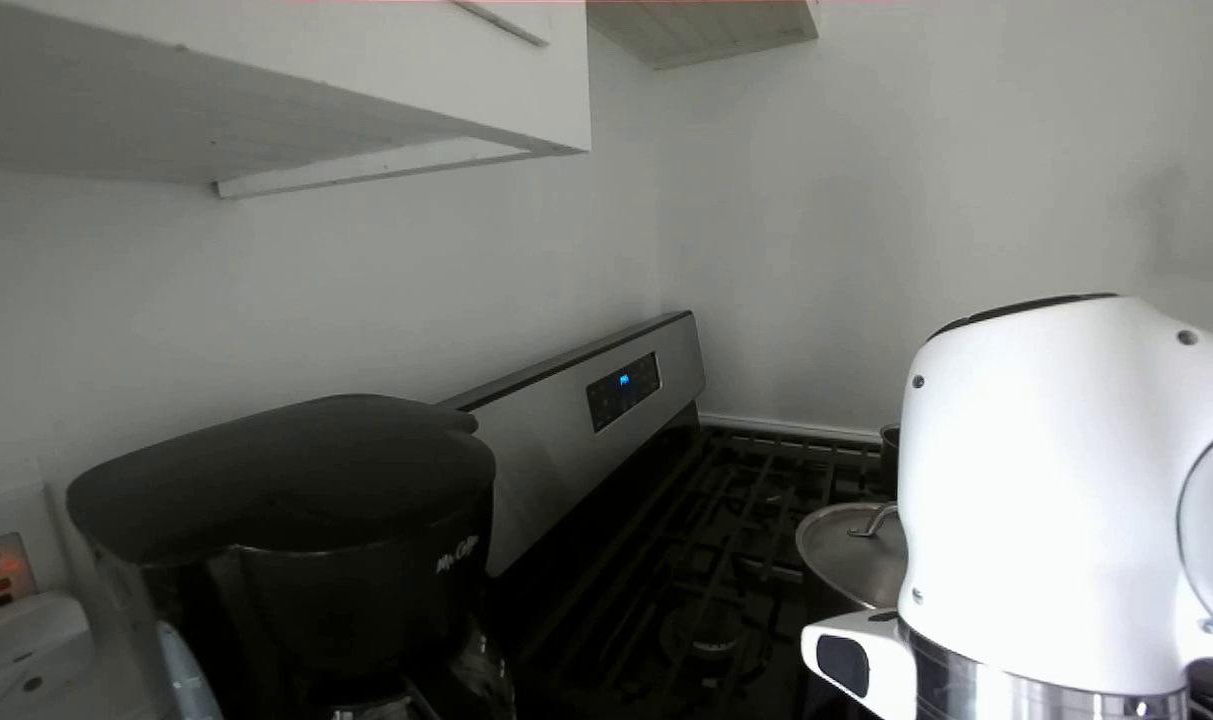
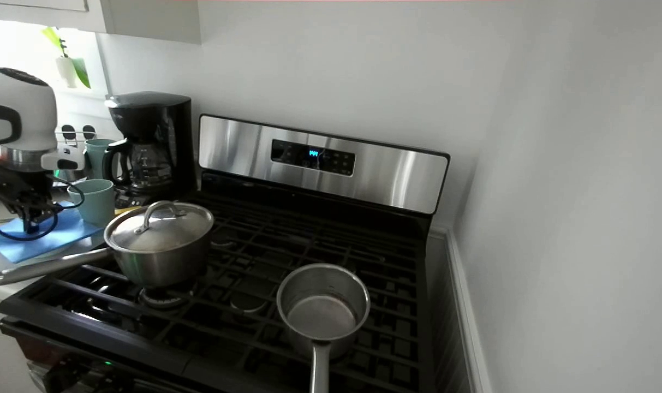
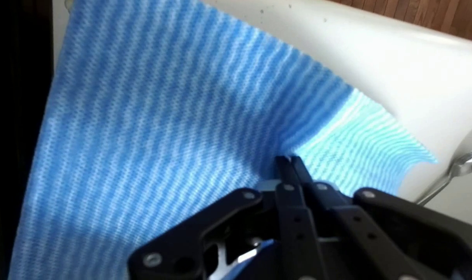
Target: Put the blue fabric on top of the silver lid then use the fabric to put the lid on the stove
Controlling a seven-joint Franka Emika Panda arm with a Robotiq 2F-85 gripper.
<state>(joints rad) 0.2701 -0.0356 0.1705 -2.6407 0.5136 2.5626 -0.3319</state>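
The light blue fabric (image 2: 63,234) lies on the white counter left of the stove (image 2: 249,256) in an exterior view. It fills much of the wrist view (image 3: 142,136), with a raised fold running up to my fingertips. My gripper (image 3: 289,158) points down with its fingers closed on that fold; it also shows low over the fabric in an exterior view (image 2: 30,225). The silver lid (image 2: 170,232), with an arched handle, sits on a steel pot (image 2: 161,267) on the stove's near-left burner. The lid (image 1: 851,560) is partly hidden by my arm in an exterior view.
A pale green mug (image 2: 93,199) stands at the fabric's edge. A black coffee maker (image 2: 150,109) stands behind it. The pot's long handle (image 2: 47,267) reaches over the counter. An open saucepan (image 2: 325,316) sits on the stove. A spoon (image 3: 467,163) lies beside the fabric. A cabinet (image 1: 366,80) hangs above.
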